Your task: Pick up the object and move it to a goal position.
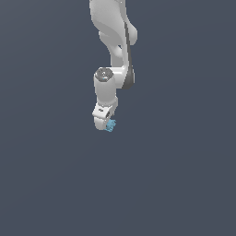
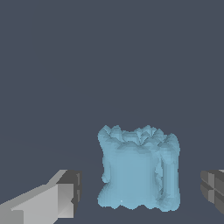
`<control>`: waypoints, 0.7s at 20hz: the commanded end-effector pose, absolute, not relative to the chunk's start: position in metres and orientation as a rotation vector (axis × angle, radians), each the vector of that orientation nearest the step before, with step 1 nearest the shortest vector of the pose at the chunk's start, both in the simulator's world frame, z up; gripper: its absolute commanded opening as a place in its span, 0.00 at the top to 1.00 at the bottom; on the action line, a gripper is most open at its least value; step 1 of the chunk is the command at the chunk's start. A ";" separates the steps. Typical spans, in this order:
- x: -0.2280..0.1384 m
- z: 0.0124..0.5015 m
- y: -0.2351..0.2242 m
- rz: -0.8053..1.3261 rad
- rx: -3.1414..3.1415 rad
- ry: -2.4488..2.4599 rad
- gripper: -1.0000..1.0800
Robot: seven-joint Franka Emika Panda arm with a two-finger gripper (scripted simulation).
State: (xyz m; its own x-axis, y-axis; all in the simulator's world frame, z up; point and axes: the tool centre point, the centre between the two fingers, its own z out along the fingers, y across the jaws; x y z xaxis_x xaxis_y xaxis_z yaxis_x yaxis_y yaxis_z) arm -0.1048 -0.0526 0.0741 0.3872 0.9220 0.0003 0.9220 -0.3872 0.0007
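Grey finger pads [image 2: 72, 192], one at each side of the wrist view, stand apart with clear gaps to the light-blue object [image 2: 139, 171] between them; jaws open, touching nothing. Object: blocky body, ridged toothed upper edge, detail seen in this view only. Exterior view: white arm [image 1: 113, 55] hanging from above, gripper [image 1: 105, 123] at its lower end, the object a tiny cyan speck just beside the fingertips on the exterior view's right. Plain dark grey counter [image 1: 184, 184]; contact with it cannot be told.

Object [image 2: 138, 168]: tiny cyan piece, ridged toothed upper edge, blocky body.
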 end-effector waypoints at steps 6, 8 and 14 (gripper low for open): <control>-0.106 0.045 -0.052 0.000 2.614 1.743 0.04; -0.105 0.042 -0.053 0.000 2.614 1.743 0.04; -0.105 0.041 -0.053 0.000 2.614 1.743 1.00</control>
